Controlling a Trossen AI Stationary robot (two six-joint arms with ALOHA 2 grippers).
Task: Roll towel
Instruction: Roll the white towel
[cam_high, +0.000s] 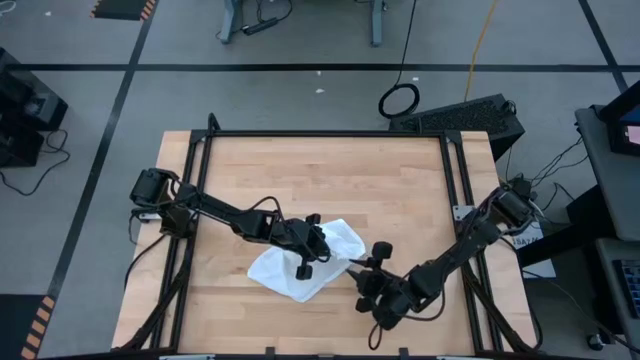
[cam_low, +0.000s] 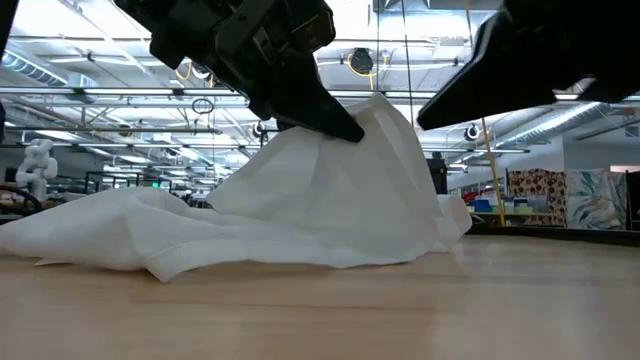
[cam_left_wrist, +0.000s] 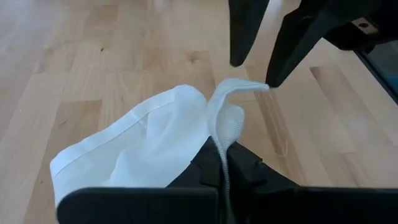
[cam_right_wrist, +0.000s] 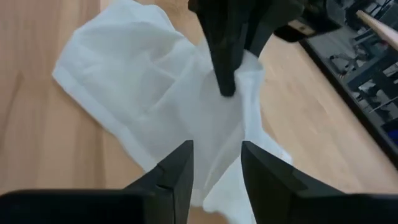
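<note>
Towel (cam_high: 310, 258) lies crumpled near the front middle of the wooden table (cam_high: 330, 175), not yet rolled, its heap running loosely from the table's front-left toward its back-right. The left gripper (cam_left_wrist: 222, 167) is clamped on a fold of the towel and lifts it into a peak; the low view shows the cloth tented up from the tabletop under that grip. The right gripper (cam_right_wrist: 216, 167) sits at the towel's right-hand edge with its fingers parted, the cloth just short of their tips and not pinched. From the left wrist view a thin corner of towel reaches toward those parted tips. My read is that the left arm is the one in control, and the next move depends on whether the right can catch that corner. How the towel's far edges lie beneath the lifted fold is hidden, so its true long axis is hard to judge.
</note>
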